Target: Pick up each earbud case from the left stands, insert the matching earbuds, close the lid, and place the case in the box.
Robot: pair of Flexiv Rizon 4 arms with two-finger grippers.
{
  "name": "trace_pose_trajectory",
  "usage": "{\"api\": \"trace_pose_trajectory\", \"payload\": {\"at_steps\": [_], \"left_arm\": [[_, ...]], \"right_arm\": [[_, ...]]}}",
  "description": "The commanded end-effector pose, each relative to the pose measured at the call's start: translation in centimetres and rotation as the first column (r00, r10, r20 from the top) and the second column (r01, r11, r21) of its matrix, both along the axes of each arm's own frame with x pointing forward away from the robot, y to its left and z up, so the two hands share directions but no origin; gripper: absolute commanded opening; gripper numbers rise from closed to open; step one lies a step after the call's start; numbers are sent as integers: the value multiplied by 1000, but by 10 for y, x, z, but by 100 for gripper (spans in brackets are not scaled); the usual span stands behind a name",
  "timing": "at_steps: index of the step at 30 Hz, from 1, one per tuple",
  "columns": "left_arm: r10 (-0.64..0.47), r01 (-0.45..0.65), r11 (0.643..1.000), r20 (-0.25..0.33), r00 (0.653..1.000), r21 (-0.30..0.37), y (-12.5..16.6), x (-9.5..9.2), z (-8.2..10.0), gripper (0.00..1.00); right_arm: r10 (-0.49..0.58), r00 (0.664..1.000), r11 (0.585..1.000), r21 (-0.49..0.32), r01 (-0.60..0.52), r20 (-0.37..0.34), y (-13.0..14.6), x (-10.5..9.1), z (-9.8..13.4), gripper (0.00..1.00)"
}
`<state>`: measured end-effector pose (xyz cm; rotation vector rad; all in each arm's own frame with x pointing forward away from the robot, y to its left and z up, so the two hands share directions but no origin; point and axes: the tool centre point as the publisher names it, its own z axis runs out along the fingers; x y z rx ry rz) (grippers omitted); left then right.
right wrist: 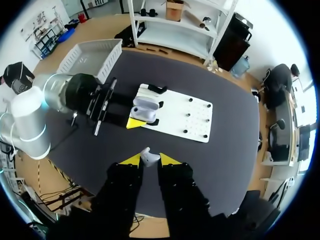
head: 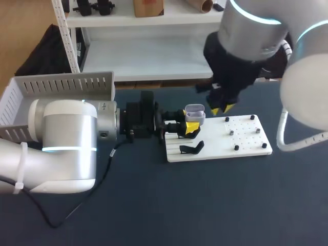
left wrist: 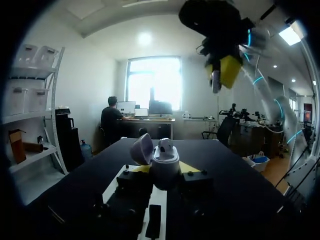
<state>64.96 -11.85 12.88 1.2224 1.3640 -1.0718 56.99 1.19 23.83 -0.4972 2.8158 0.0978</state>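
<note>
An open light-grey earbud case (head: 195,113) is held over the white board's left part, with my left gripper (head: 192,124) shut on its sides. In the left wrist view the case (left wrist: 165,162) stands upright between the fingers, its lid (left wrist: 141,148) tipped back and one white earbud (left wrist: 166,145) seated inside. My right gripper (head: 221,109) hangs above and a little to the right of the case. It is shut on a small white earbud (right wrist: 148,157) between its yellow tips, which the left wrist view shows as well (left wrist: 214,81).
The white board (head: 246,148) carries several small black pegs on its right and three black stands (head: 191,148) on its left. A grey slotted box (head: 61,87) stands at the table's back left. Dark bare table lies in front of the board.
</note>
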Motion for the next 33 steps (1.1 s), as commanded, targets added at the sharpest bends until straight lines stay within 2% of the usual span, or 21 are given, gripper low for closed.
{"api": "trace_pose_trajectory", "payload": {"at_steps": [1,8,9,17,33], "left_arm": [[6,-6,1000,2,1000,-3,0,-1,0,0],[6,-6,1000,2,1000,-3,0,-1,0,0],[6,-6,1000,2,1000,-3,0,-1,0,0],[6,-6,1000,2,1000,-3,0,-1,0,0],[6,-6,1000,2,1000,-3,0,-1,0,0]], "right_arm": [[25,1000,1000,-14,-25,-9,14,-5,1,0],[85,996,996,-9,-85,4,36,12,-14,0],[94,996,995,-27,-94,-8,39,15,-17,0],[112,993,992,-51,-113,-19,46,36,-33,0],[69,997,994,-79,-72,-36,48,55,-54,0]]}}
